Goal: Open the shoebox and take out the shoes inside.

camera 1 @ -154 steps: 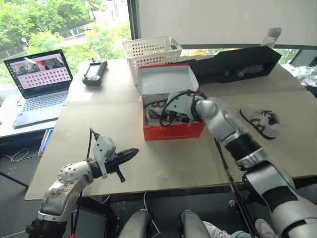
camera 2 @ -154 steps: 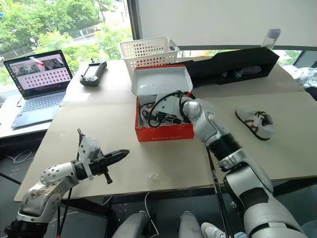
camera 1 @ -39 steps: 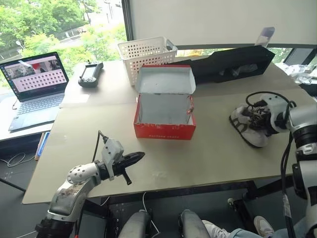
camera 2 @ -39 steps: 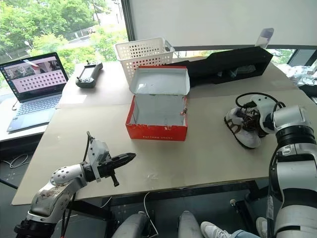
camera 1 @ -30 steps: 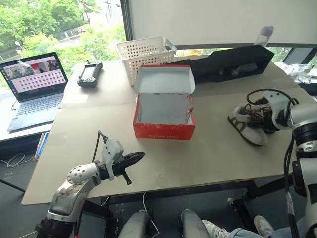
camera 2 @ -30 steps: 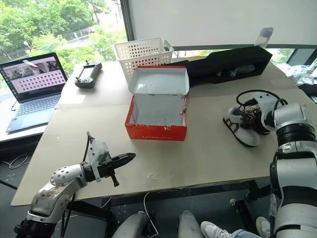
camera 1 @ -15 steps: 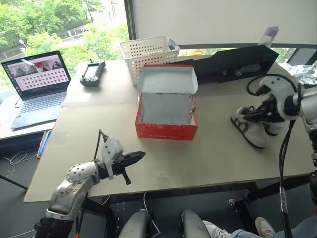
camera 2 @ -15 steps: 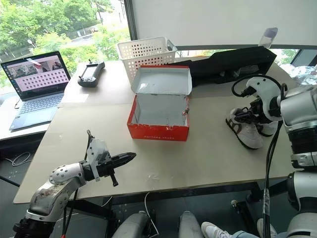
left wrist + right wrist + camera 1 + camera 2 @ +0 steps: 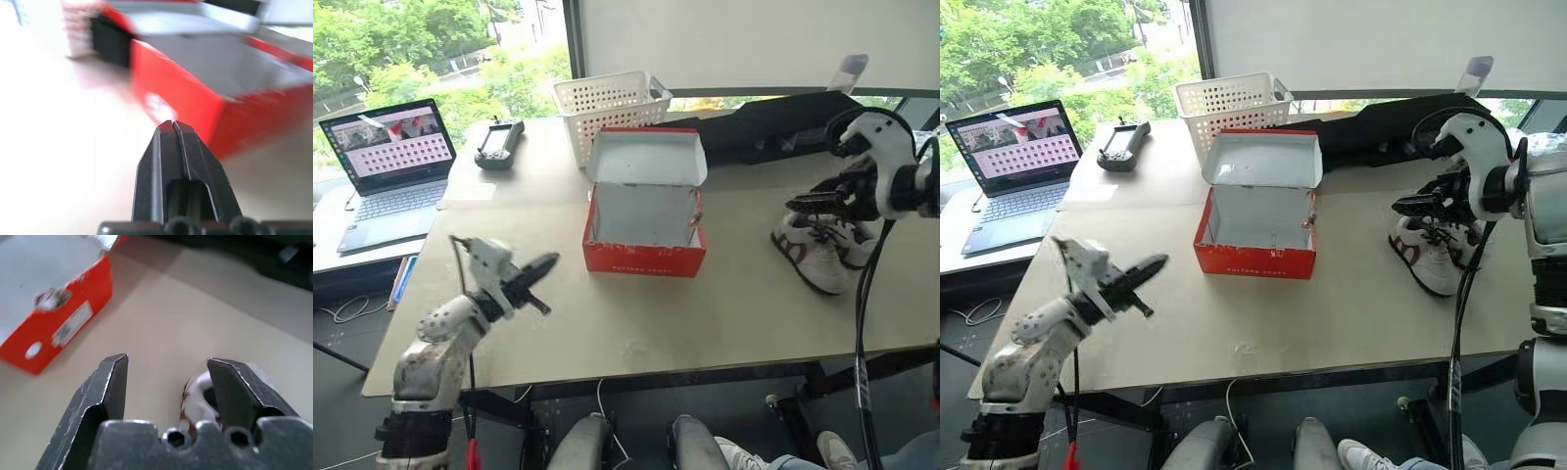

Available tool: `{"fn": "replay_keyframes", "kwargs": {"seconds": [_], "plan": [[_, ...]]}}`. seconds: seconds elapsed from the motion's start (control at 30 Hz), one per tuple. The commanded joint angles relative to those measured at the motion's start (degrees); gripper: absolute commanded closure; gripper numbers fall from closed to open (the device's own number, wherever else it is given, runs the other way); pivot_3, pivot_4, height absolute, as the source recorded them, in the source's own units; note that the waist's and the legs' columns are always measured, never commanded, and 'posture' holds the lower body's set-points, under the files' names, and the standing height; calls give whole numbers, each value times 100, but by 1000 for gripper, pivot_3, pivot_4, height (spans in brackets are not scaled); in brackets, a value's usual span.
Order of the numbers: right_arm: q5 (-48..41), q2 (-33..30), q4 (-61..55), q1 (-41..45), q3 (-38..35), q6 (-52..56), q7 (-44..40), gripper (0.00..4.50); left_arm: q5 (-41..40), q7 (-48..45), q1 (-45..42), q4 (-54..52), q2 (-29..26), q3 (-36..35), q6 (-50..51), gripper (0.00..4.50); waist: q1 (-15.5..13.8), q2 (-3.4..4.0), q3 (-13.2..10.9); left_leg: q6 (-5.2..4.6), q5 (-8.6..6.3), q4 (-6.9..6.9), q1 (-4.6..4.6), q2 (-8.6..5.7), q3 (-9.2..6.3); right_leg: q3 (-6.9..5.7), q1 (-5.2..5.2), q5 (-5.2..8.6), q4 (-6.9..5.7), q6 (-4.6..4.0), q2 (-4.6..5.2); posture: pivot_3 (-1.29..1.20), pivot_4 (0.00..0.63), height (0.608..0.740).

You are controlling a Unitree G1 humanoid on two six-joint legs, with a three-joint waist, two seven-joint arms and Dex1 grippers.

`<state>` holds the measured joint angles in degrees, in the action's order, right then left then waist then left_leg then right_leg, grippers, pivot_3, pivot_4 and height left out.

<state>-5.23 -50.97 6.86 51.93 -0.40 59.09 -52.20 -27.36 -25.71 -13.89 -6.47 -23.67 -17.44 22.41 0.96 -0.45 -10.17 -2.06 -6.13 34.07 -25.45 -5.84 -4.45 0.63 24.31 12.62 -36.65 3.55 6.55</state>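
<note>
Box open and empty, both shoes out: task looks all but done.

Near left, the left gripper hangs clenched on nothing over the bench. Mid-bench, the box stands with lid up, white inside bare. Right, the shoes lie together on the bench, the right gripper spread and released just above them.

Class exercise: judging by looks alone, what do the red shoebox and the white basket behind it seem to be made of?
Shoebox: probably cardboard, matte red outside and plain white inside, with a thin folded lid and torn edge. Basket: likely moulded plastic, white, with regular perforated walls.
</note>
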Motion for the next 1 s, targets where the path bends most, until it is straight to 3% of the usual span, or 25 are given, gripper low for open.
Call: {"fn": "replay_keyframes", "kwargs": {"seconds": [0.03,0.23,0.4,0.67,1.0], "plan": [[120,325,-694,-184,-371,-280,899,1379,239,809,-153,69,188,-332,-206,4500,-20,-1,-1,-1,0,0,-3,-4,1,0,3,-1,0,0,-1,0,150,738],[465,1554,-1159,-1280,-934,-1413,2770,1379,778,1845,-332,282,550,-449,-584,4500,-138,-24,11,-5,-3,6,-6,-15,-1,-5,0,-26,-1,-40,-20,0,150,738],[817,1931,-964,-2516,-835,-2573,3544,1379,992,2054,-411,676,617,-418,-833,4500,-238,-27,14,-5,-2,19,-5,-22,0,-9,-8,-38,-1,-30,-24,0,150,738],[752,2419,-610,-3377,-1029,-3577,4046,1379,1130,2182,-489,1050,671,-415,-1132,4500,-89,-26,15,-5,-2,22,7,-15,7,5,-10,-37,-4,-27,-37,0,150,738],[830,2467,-268,-3251,-950,-3771,4207,1379,1102,2100,-520,1251,748,-376,-1300,4500,-75,-26,15,-6,-2,22,14,-16,7,4,-16,-20,-3,0,-37,0,150,738]]}}
